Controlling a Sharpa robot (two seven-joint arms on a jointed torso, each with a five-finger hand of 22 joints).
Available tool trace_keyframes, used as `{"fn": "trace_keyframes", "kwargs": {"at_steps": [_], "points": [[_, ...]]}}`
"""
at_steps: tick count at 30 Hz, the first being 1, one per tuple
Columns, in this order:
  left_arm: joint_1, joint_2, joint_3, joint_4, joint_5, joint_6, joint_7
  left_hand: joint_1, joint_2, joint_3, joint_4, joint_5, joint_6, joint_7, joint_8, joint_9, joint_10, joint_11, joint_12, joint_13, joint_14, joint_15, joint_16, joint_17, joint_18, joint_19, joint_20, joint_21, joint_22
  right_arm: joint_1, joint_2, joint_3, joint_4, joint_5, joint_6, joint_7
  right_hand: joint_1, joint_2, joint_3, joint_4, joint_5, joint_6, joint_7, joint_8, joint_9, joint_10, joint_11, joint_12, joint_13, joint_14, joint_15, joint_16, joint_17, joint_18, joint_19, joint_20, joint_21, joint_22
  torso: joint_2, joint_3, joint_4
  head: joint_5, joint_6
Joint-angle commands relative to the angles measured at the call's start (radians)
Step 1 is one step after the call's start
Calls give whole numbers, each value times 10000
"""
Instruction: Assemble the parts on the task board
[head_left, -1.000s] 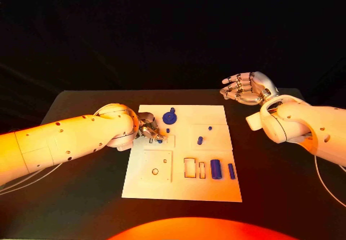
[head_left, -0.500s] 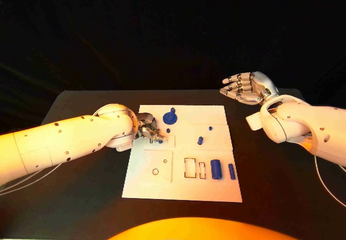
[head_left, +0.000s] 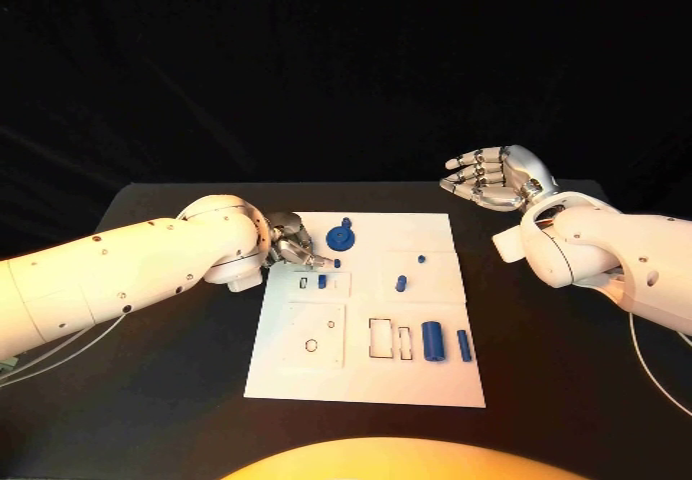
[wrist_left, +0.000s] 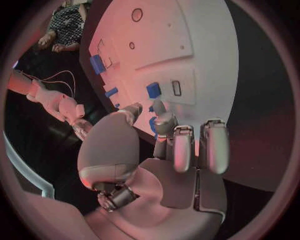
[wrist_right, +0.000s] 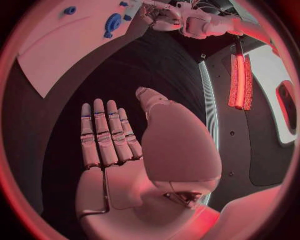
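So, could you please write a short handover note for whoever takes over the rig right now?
Left hand: over the left edge of the white rectangular task board, fingers curled, holding nothing that shows.
Right hand: open, raised off the board's far right corner.
Board: round blue disc part at the far end, blue cylinder and thin blue bar at the near right.
Left to do: two rectangular slots unfilled.

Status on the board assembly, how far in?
Early. Done: a small blue block sits in its slot beside the left hand, which holds nothing. Left: cylinder and bar lie loose; rectangular recess unfilled. Right hand idles off the task board.
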Motion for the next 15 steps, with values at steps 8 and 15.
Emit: {"fn": "trace_keyframes", "kwargs": {"at_steps": [8,15], "points": [[696,-217,303,-450,1297,313,102,1419,256,-292,-2,230,-1688,903,-1441,-675,-2189,760,-2361,-2943,649,613,-429,1508,175,-861,561,-666,-1022,-6,1,2,-26,38,92,163,21,100,-59,-10,-1,75,510,-51,-20,32,63,-70,-12,-67,15,-63,-46,103,-99,6,-23,-58,29,8,-21,75,100],[897,64,333,-1089,1181,334,168,1673,287,-259,0,231,-1928,1130,-1965,-1140,-2355,962,-2465,-3148,584,796,-506,1359,220,-979,738,-766,-1188,-5,-7,2,-7,69,166,190,143,160,-24,-72,24,100,494,-55,-42,68,41,-98,-14,81,-26,8,-100,140,-13,-4,40,-134,38,-4,5,95,151]]}}
